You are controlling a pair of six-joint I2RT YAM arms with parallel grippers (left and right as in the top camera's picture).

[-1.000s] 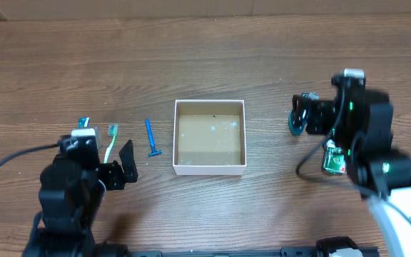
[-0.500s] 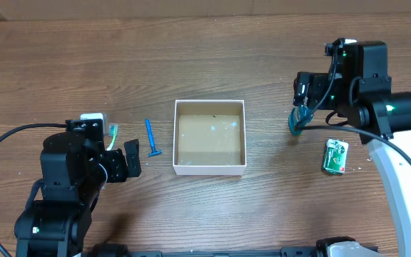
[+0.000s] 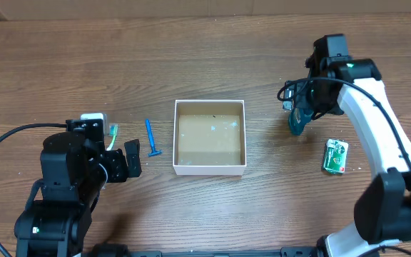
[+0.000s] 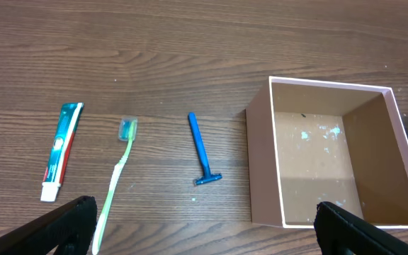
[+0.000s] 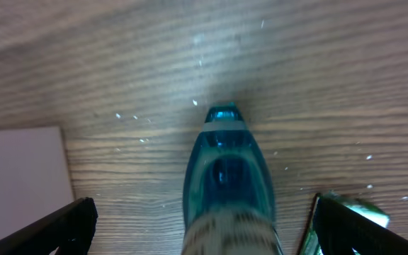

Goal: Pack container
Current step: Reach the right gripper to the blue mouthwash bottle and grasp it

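While the right gripper [image 5: 204,221] hangs wide above the teal bottle [image 5: 227,177], between worktop centre and right edge | container [image 3: 210,169] empty, mid-worktop | advice: straddle the bottle's body squarely, descend straight, close gently | left gripper [image 4: 204,228] wide, idle

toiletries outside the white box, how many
5: striped toothpaste tube, green toothbrush and blue plastic razor left of the white-walled box; teal plastic bottle and green packet right of it.
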